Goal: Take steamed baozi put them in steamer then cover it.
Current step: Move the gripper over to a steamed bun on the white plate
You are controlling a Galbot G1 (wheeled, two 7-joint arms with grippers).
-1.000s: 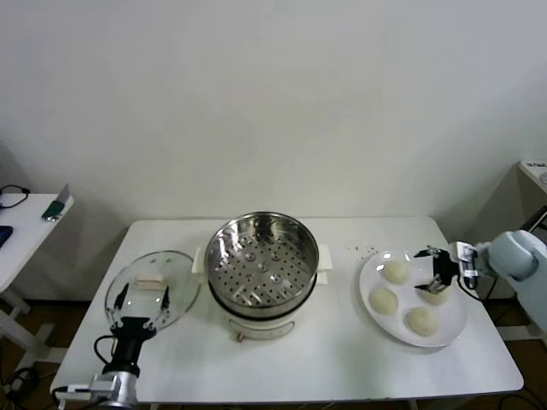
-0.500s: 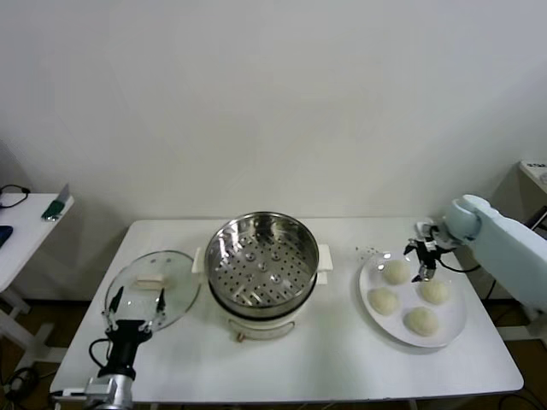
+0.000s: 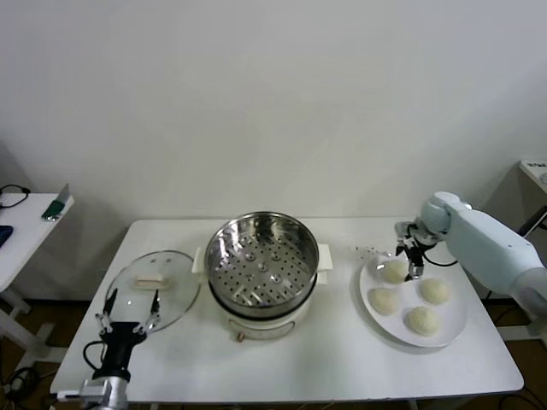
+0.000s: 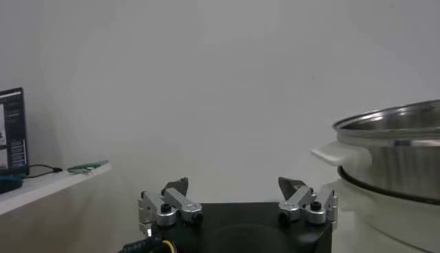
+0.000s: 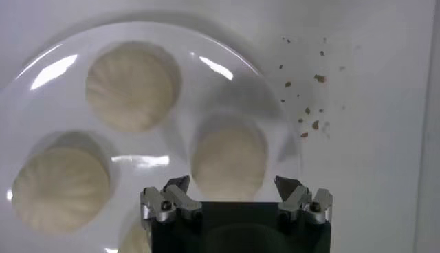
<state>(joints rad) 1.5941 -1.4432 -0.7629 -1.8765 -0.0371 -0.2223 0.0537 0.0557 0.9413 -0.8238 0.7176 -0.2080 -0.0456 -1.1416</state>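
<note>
Above the plate's (image 3: 457, 329) back-left baozi (image 3: 394, 271), right gripper (image 3: 408, 250) shifted leftward, jaws wide, empty

baozi (image 3: 394, 271) cream-white, faint pleat lines on top; plate (image 3: 453, 329) glossy white; steamer (image 3: 261, 260) shiny steel, perforated tray dotted with round holes, base cream-white; glass lid (image 3: 154, 285) clear with pale handle; table (image 3: 325, 363) white, brown crumb specks (image 5: 311, 110) beside plate; grippers black with silver fingertips; right arm (image 3: 487, 243) pale grey-blue.
</note>
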